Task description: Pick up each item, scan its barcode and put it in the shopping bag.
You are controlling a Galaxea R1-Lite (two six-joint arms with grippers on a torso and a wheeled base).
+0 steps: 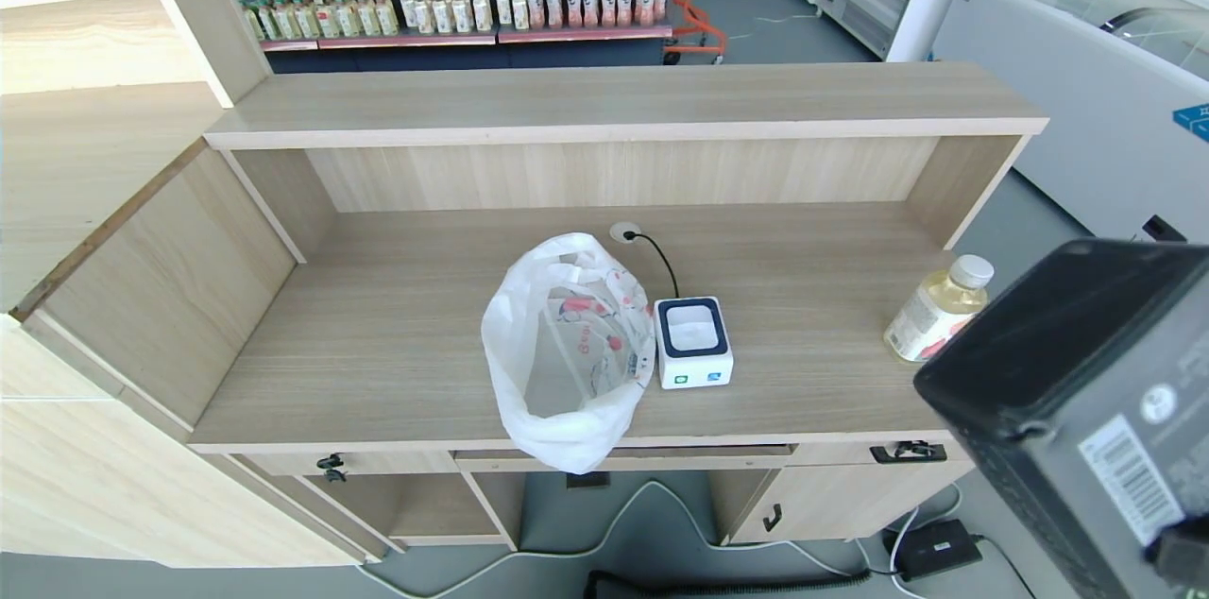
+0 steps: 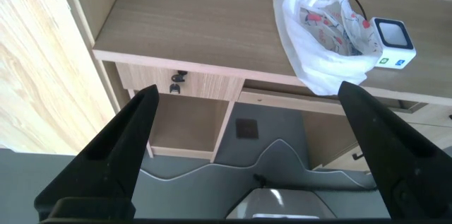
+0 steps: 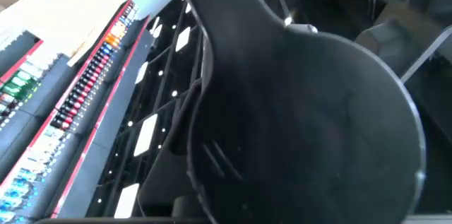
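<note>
Countertop (image 2: 205, 19): shopping bag (image 2: 321, 37) beyond left gripper (image 2: 258, 146)

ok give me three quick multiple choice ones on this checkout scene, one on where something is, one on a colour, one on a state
1. Where does the scanner stand?
A. on the counter, right beside the shopping bag, on the robot's right of it
B. inside the bag
C. on the top ledge

2. What colour is the cap on the bottle?
A. red
B. green
C. white

3. How do the jaws of the left gripper stand?
A. shut on the bottle
B. wide apart, nothing between them
C. shut on the bag's rim

Answers:
1 A, the head view shows the scanner on the counter, close against the bag's side.
2 C, the cap is white above pale yellow liquid.
3 B, the left wrist view shows both fingers spread, with the counter's front showing between them.
</note>
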